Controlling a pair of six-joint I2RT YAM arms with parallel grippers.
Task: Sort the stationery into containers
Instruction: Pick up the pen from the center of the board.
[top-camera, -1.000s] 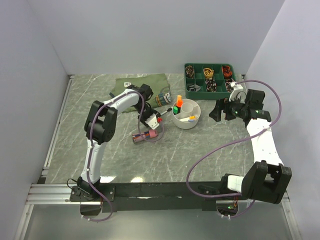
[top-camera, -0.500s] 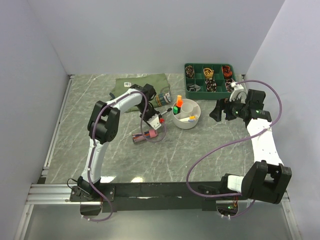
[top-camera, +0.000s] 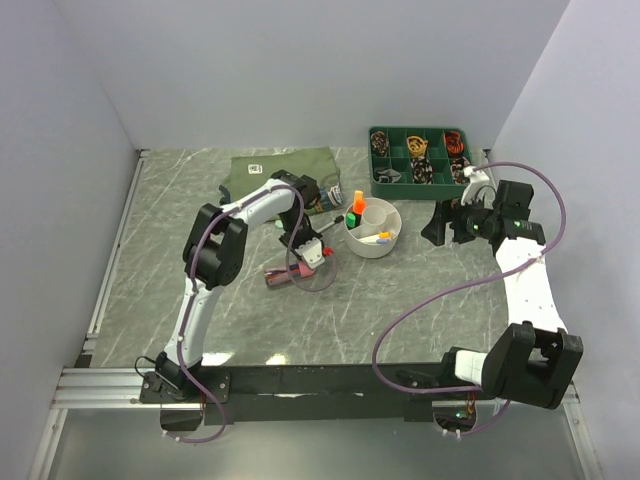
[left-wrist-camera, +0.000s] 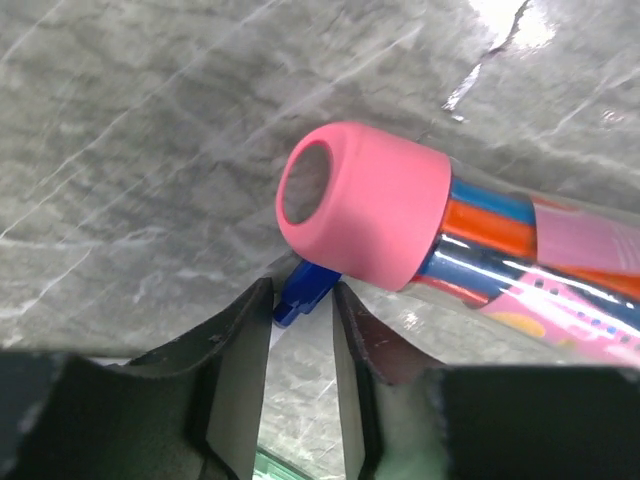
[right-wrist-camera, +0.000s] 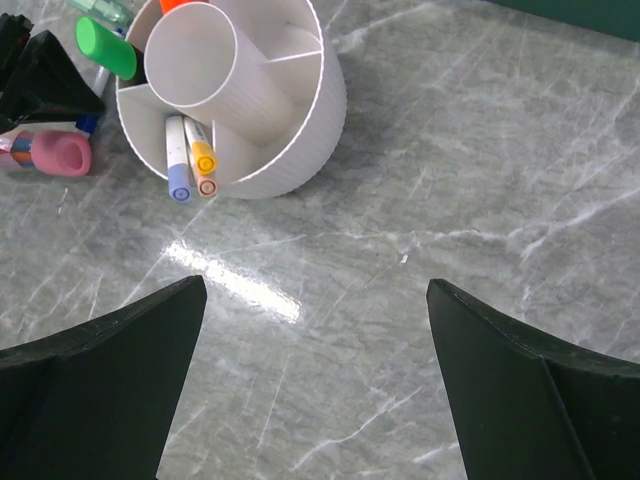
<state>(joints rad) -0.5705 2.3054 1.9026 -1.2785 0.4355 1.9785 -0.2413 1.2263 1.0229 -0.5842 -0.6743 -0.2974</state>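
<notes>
Blue pen (left-wrist-camera: 312, 278) is between the closing fingers of the left hand (left-wrist-camera: 301, 290), not yet gripped, low over the table (left-wrist-camera: 120, 150). Just beyond the fingertips lies a pink-capped tube (left-wrist-camera: 365, 205) full of coloured pens. It lies on its side, touching the blue pen. The right hand (right-wrist-camera: 315, 288) hangs spread wide and holds nothing. It is beside the white tub (right-wrist-camera: 300, 140), which holds orange and green markers and three thin pens. Since a second ago the left hand has dropped nearer the tube, while the right has barely shifted.
</notes>
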